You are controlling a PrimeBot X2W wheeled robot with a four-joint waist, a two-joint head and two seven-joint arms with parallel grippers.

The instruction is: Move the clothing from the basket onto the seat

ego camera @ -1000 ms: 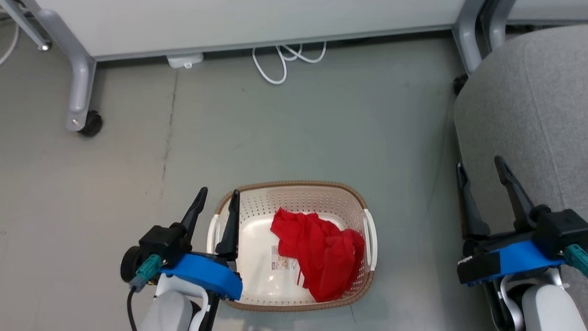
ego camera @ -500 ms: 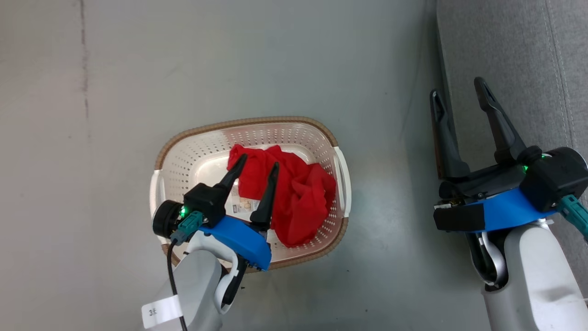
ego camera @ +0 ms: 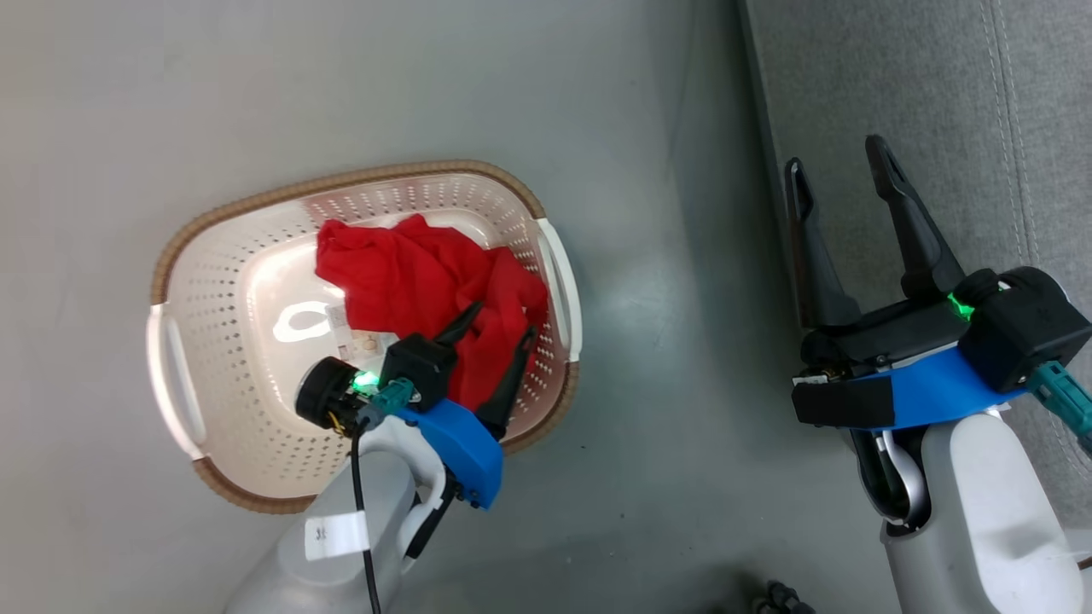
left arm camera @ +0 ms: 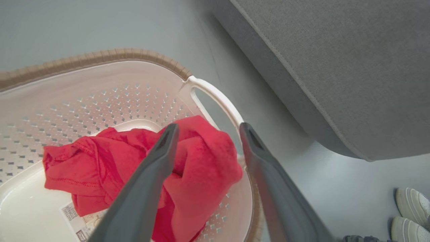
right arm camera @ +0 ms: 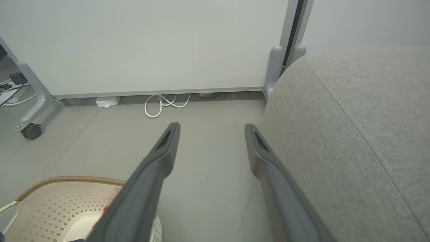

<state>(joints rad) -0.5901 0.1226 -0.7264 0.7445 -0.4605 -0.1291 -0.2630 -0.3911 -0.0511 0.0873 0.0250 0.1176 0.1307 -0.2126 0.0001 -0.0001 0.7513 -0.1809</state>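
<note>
The red clothing [ego camera: 401, 264] lies bunched in the far right corner of the basket [ego camera: 341, 179], beside its white handle. The left gripper [ego camera: 503, 320] hangs over it, jaws spread and empty. The right gripper [ego camera: 834, 153], jaws also spread, hovers at the left edge of the grey seat [ego camera: 921, 85].

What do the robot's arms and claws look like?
Both the left gripper and right gripper have two long dark fingers on a black block, a blue bracket, teal plug and green light. Their forearms are pale grey; the left carries a white label and black cable.
</note>
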